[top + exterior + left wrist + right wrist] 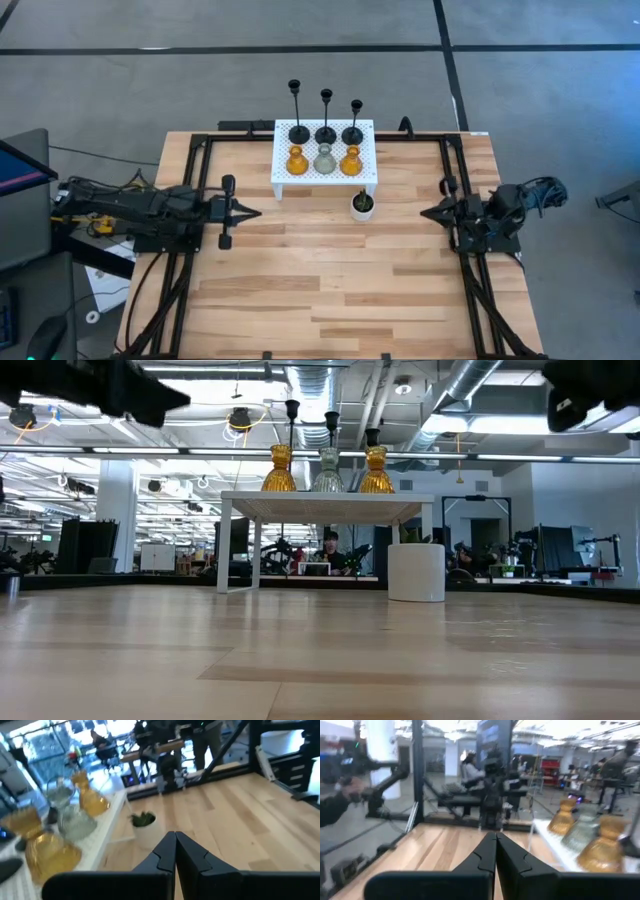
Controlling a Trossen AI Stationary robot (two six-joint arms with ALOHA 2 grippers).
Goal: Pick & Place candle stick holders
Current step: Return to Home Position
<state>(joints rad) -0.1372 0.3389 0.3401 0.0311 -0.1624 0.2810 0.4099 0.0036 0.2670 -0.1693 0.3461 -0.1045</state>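
A white perforated stand (324,172) at the table's far middle carries the candle stick holders. Three black thin-stemmed ones (326,132) stand by their round bases in its far row. In its near row sit two amber glass ones (296,160) (351,162) with a pale grey one (325,160) between them. My left gripper (256,212) is shut, level, left of the stand, pointing toward the table's right edge. My right gripper (425,212) is shut, level, at the right, pointing toward the left edge. Both hold nothing. The glass holders show in the left wrist view (52,852) and the right wrist view (600,851).
A small white pot with a green plant (362,206) stands on the table just in front of the stand's right end, between the two grippers. Bare wooden table (320,290) stretches toward the near edge. Black frame rails (190,150) run along the table's sides.
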